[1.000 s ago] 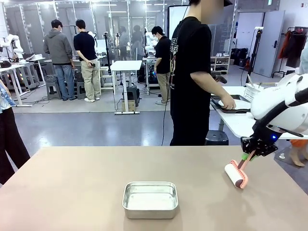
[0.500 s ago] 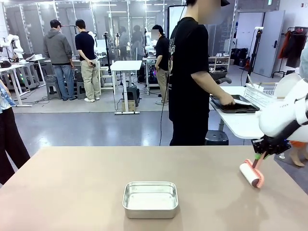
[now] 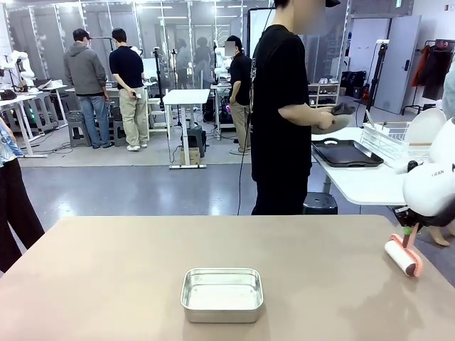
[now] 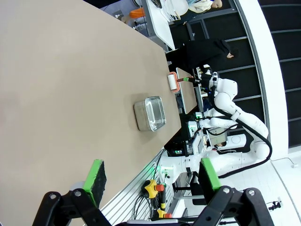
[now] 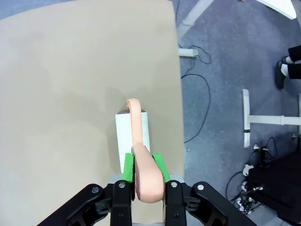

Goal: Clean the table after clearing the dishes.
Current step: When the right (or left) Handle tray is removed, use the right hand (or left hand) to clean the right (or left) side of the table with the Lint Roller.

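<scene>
Bench (image 3: 106, 284) wipe: lint roller (image 5: 132, 132) looks light, stiff plastic w/ tacky roll; right end effector (image 5: 142, 163) clamped on its pink handle, good spot imo; left end effector (image 4: 153, 175) spread wide, empty.

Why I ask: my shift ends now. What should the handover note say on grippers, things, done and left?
Grippers: right gripper shut on the pink handle of the lint roller, which is at the right edge of the table; left gripper open, empty, above the table.
Things: dark tray lies on the white side table beside the person; steel pan sits mid-table, near side.
Done: lint roller is in hand.
Left: roll the tabletop; the pan probably needs working around.
</scene>
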### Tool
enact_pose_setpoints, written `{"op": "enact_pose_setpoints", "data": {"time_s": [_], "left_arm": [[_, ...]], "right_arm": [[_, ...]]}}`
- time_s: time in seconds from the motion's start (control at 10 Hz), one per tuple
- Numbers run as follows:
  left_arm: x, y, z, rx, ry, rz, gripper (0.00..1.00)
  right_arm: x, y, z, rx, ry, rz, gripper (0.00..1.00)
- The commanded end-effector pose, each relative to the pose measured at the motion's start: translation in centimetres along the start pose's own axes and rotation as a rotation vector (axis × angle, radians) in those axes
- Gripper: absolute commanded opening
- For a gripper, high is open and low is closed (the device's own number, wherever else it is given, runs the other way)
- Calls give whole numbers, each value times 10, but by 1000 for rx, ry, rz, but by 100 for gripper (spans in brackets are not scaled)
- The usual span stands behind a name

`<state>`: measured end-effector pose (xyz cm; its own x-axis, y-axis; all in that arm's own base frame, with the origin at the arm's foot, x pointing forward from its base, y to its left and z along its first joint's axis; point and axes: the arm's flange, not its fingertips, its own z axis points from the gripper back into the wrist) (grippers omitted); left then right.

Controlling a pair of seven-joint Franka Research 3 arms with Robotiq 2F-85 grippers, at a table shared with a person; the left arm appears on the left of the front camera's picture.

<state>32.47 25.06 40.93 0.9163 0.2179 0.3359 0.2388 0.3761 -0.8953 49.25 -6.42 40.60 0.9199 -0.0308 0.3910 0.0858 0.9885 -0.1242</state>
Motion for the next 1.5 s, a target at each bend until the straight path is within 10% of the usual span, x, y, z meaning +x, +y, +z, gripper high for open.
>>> {"op": "enact_pose_setpoints", "data": {"time_s": [0.0, 1.4], "left_arm": [[-1, -4, 2, 9, 0, 13, 100], [-1, -4, 2, 9, 0, 13, 100]], "right_arm": [[-29, 8, -57, -70, 138, -23, 21], [21, -38, 90, -37, -41, -23, 21]]}}
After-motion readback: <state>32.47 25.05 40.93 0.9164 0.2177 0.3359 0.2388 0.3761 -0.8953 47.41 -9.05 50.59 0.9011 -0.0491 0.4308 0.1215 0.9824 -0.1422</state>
